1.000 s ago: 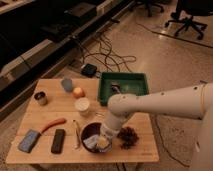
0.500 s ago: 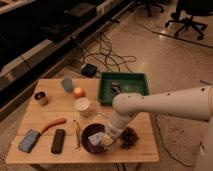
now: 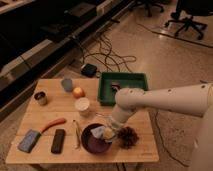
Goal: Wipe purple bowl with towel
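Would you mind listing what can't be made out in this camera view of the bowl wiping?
- Gripper, over the purple bowl: its fingertips are buried in the towel.
- Bowl's right inner side: covered by towel and gripper.
- Contents of the green tray: a small dark item, too blurred to identify.
- Dark spiky object right of the bowl: too blurred to name.
- Arm's base: cut off by the right edge.

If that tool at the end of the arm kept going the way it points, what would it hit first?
Probably the towel it is shut on, then the purple bowl right below; the tool points down into it.
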Controlling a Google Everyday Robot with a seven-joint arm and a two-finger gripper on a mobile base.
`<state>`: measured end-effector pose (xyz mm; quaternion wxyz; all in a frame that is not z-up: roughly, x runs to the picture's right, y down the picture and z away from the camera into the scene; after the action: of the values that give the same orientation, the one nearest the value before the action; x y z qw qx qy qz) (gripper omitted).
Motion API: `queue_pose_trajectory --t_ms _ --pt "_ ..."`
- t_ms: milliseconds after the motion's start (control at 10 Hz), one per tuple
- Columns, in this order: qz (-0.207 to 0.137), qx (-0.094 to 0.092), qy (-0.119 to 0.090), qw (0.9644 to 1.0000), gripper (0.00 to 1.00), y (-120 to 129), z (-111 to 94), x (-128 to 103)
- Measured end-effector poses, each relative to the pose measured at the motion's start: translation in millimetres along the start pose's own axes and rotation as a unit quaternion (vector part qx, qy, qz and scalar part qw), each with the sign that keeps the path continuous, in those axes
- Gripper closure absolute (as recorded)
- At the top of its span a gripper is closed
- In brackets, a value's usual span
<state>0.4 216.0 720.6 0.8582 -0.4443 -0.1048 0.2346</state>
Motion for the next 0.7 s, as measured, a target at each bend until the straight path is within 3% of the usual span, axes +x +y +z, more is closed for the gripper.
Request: queue_pose_trajectory --t_ms 300,700 --pt "-0.02 -0.001 -0.008 0.9998 1.0 -14 5 -27" --pt "-0.054 -0.006 -0.011 0.9985 1.0 -15 3 -58"
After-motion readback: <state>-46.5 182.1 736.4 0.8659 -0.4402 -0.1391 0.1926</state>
